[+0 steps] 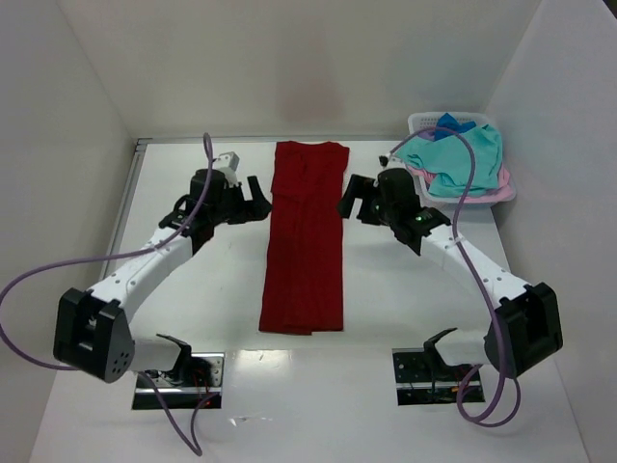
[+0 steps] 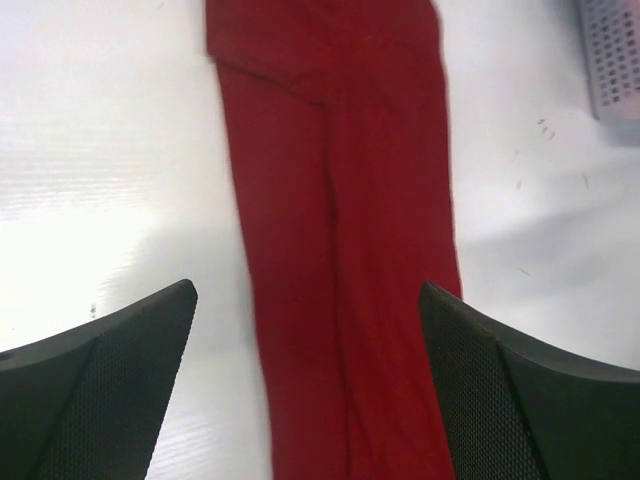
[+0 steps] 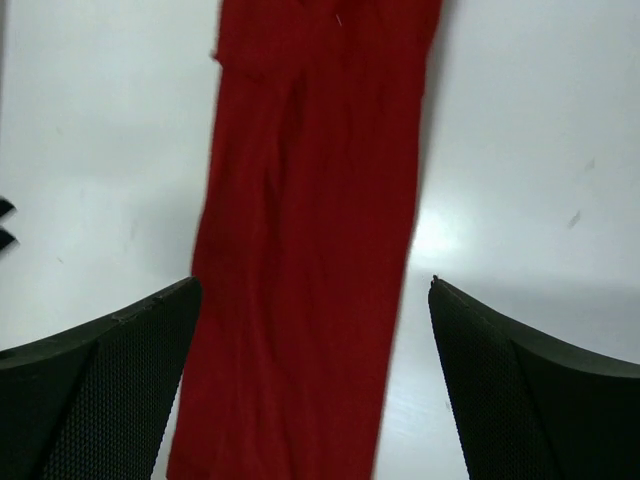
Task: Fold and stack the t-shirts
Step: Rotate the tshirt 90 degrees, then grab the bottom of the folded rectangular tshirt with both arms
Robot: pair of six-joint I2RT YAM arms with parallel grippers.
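the dark red t-shirt (image 1: pixel 304 241) lies flat on the white table (image 1: pixel 318 415), folded lengthwise into a long narrow strip with its collar end at the far side. it sits between the two grippers, and neither one holds it.

the left gripper (image 1: pixel 258 201) is just off the strip's left edge near the far end, with its jaws spread wide and nothing between them. in the left wrist view the dark red t-shirt (image 2: pixel 340 250) runs up through the gap of the left gripper (image 2: pixel 308 288). its one edge passes beneath the right-hand finger in that view, and bare table shows beside the other finger.

the right gripper (image 1: pixel 352 203) faces it from just off the strip's right edge, jaws also spread and empty. in the right wrist view the dark red t-shirt (image 3: pixel 310 230) fills most of the gap of the right gripper (image 3: pixel 315 283), nearer the left-hand finger in that view.

behind the right gripper, at the far right corner, stands a pale slotted laundry basket (image 1: pixel 420 120). it holds a crumpled teal t-shirt (image 1: pixel 458 154) on top, a pink t-shirt (image 1: pixel 487 193) showing at its near edge, and a bit of blue t-shirt (image 1: pixel 453 122) at the back. a corner of the laundry basket (image 2: pixel 610 55) shows in the left wrist view, well beyond the right-hand finger.
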